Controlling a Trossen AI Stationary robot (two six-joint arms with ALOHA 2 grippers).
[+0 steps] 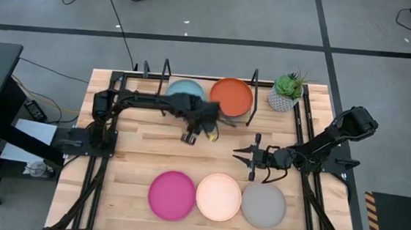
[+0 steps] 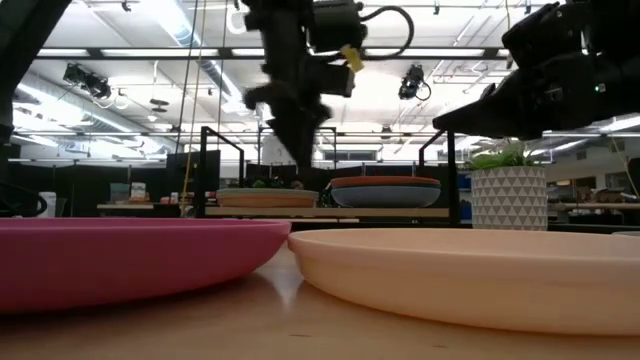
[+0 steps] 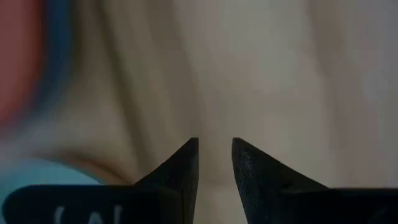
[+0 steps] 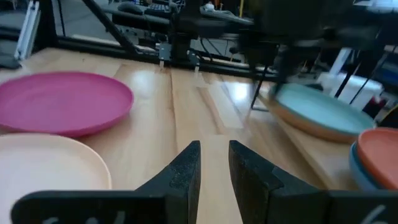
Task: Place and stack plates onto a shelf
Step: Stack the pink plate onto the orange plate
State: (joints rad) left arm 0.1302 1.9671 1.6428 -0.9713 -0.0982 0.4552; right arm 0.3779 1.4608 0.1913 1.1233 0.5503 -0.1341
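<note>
Three plates lie in a row near the table's near edge: magenta (image 1: 172, 195), peach (image 1: 219, 196) and grey (image 1: 263, 205). On the shelf (image 2: 330, 212) at the far edge, a light blue plate (image 1: 185, 90) rests on a tan-orange one (image 4: 317, 127). Beside them an orange plate (image 1: 231, 96) rests on a blue one (image 2: 385, 195). My left gripper (image 1: 189, 137) hangs over bare table just in front of the shelf, pointing down, part open and empty. My right gripper (image 1: 237, 156) hovers right of centre, pointing toward the table's left, part open and empty.
A small potted plant (image 1: 287, 92) stands at the shelf's right end. Black wire uprights (image 1: 254, 89) rise at both ends of the shelf. Bare wood lies between the shelf and the near row of plates.
</note>
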